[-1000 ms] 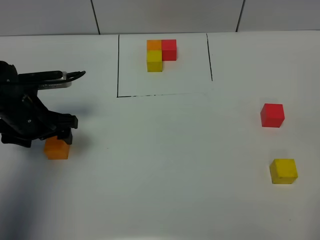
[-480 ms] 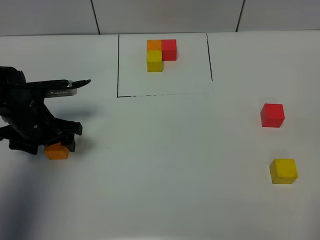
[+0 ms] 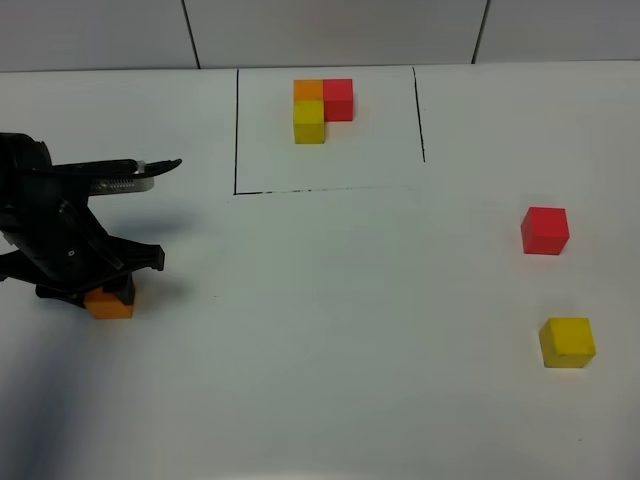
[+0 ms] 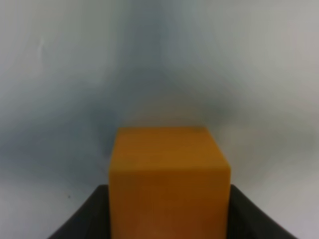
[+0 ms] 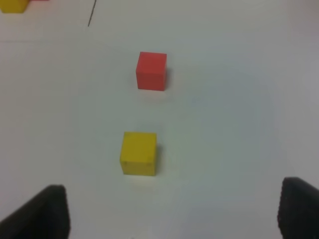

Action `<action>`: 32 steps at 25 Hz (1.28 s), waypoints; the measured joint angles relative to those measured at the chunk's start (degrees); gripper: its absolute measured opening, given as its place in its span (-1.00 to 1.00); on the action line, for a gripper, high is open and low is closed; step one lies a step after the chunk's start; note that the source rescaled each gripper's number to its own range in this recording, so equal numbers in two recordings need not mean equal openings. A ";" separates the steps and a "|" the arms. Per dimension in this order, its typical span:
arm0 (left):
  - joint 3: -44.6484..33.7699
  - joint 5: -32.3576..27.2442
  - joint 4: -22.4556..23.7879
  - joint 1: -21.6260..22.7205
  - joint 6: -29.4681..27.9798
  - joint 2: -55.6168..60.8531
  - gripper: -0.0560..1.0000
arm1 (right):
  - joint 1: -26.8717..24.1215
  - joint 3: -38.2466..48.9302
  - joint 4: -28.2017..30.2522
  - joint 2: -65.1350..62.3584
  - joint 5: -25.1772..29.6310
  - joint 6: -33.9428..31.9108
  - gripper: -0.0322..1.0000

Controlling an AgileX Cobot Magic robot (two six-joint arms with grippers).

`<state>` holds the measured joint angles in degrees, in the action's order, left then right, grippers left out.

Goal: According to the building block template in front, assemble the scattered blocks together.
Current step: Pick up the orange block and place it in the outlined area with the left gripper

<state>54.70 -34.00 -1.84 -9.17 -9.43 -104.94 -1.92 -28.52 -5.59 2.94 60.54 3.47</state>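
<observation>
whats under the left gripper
The loose orange cube, clamped between the fingers of the left gripper. From above, the gripper covers most of the cube's top, and the table directly beneath the cube is hidden.

Orange cube [image 3: 110,305], red cube [image 3: 545,231], yellow cube [image 3: 567,342]

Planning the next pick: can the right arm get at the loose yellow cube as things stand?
Probably yes: the right pincer stands open and empty, and the yellow cube lies before it, apart from the red cube, with nothing between.
</observation>
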 joint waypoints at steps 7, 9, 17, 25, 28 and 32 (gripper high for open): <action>2.99 -3.87 0.00 0.00 12.32 -0.05 -0.88 | 0.00 0.00 0.00 0.00 0.00 0.00 0.58; 4.85 -5.97 -0.07 -0.12 17.26 -0.05 -0.88 | 0.00 0.00 0.00 0.00 0.00 0.00 0.58; 15.15 -11.96 -0.01 -6.07 36.30 -0.79 -0.88 | 0.00 0.00 0.00 0.00 0.00 0.00 0.58; 30.85 -23.18 2.16 -15.59 46.35 -10.38 -0.88 | 0.00 0.00 0.00 0.00 0.00 -0.42 0.58; 36.93 -25.10 2.99 -18.76 49.52 -14.36 -0.88 | 0.00 0.00 0.00 0.00 0.00 -0.42 0.58; 44.19 -25.86 2.99 -22.22 53.92 -18.83 -0.88 | 0.00 0.00 0.00 0.00 0.00 -0.54 0.58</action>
<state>98.89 -59.86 1.15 -31.40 44.49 -123.77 -1.92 -28.52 -5.59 2.94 60.54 2.93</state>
